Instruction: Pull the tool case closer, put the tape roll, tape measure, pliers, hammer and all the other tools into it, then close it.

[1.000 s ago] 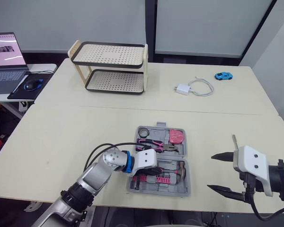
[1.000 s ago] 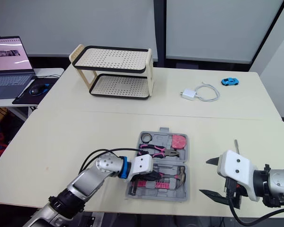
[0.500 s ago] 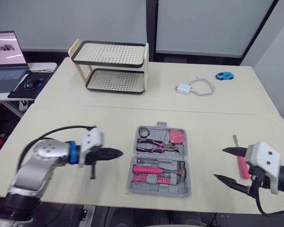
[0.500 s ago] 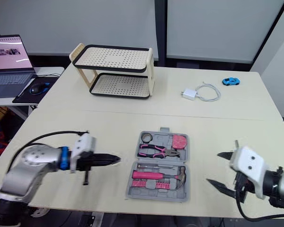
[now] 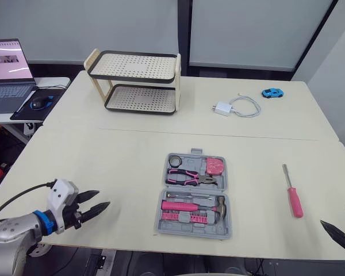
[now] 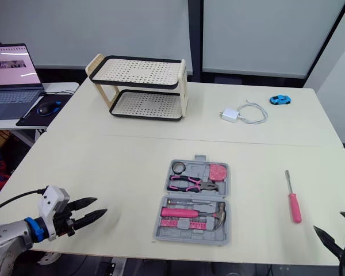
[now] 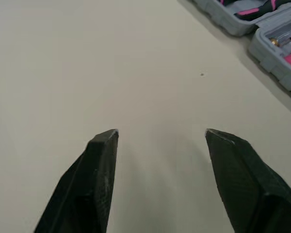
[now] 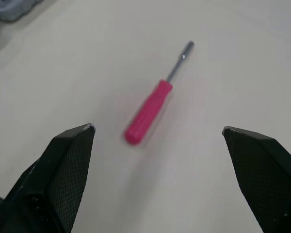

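Left gripper (image 5: pixel 102 198) low over the worktop (image 5: pixel 103 155), fingers (image 7: pixel 94 179) spread wide, nothing between them, only bare surface. Tool case (image 5: pixel 194 195) lies ahead of the left fingertips, well apart from them, and is open flat with both halves up (its grey edge shows in the left wrist view too).

Case half farther from the fingers:
- tape roll (image 5: pixel 174 160)
- pliers (image 5: pixel 187 175), pink grips
- pink tape measure (image 5: pixel 215 166)

The nearer half has the hammer (image 5: pixel 214 202) and a row of pink-handled pieces, too small to name.

Right gripper (image 6: pixel 329 222) sits at the worktop's near edge, fingers (image 8: pixel 63 165) wide apart and holding nothing. Pink-handled screwdriver (image 8: pixel 153 109) lies flat on the worktop ahead of the right fingertips, in line with the gap between them, not touching either. Its metal tip points away from the fingers, and it is outside the case, well apart on the right gripper's side.

Far beyond both grippers:
- two-tier perforated rack (image 5: pixel 135 81)
- white charger with cable (image 5: pixel 236 106)
- blue toy car (image 5: pixel 271 92)

Laptop (image 5: pixel 6 72) and mouse (image 5: pixel 40 102) are on a side desk off to the left gripper's side.
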{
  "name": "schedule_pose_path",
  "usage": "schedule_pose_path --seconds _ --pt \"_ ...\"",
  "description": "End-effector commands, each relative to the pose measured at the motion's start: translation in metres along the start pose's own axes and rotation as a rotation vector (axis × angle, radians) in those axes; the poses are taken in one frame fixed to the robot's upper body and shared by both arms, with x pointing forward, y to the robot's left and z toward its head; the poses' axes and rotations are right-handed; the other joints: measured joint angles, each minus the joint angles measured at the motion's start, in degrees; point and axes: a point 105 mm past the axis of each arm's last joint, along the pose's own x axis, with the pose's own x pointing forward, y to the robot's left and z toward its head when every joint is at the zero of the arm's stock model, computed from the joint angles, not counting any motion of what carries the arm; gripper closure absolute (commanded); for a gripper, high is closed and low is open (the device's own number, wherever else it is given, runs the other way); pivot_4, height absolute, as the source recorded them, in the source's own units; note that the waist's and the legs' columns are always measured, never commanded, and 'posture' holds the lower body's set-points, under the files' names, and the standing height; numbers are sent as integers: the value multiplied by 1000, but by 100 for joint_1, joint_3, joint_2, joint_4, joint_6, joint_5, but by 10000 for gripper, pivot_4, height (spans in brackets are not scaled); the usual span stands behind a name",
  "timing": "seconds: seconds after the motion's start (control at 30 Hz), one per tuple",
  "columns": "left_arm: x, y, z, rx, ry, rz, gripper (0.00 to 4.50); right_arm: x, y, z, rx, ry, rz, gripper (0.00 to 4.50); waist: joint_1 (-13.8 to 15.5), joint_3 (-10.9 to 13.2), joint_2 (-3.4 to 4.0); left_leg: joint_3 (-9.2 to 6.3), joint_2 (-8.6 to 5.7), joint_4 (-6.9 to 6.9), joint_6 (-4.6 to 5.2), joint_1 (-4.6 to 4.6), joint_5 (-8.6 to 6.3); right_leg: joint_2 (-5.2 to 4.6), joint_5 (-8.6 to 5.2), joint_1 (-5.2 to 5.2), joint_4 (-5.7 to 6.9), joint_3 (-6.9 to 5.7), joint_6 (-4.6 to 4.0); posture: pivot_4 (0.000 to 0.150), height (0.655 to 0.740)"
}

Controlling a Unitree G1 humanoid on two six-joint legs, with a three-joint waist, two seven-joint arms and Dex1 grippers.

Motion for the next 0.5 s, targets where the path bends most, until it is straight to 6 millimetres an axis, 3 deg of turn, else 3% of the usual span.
schedule_pose_path --seconds 0.03,0.1,0.3,0.5 --pt "-11 0 4 -5 -44 48 6563 -11 -11 -5 10 2 -41 0 -1 -1 -1 3 0 0 0 2 0 0 -3 0 0 2 0 1500 7350" --pt "-14 -5 2 -12 -49 53 264 -12 -14 -8 3 14 -38 0 -5 -1 0 7 0 -1 0 3 0 0 -6 1 0 6 -4 1500 7350" --pt "-21 -27 -1 -19 -72 53 52 -9 -23 -11 -32 48 -5 0 -13 -4 -2 15 0 -2 -2 7 -1 -1 -23 4 -1 14 4 1500 7350" --pt "-25 -33 -8 -50 -78 114 52 -3 -32 -7 -44 43 8 0 -12 -5 -4 22 0 -5 -2 19 -1 0 -28 7 -2 22 2 1500 7350"
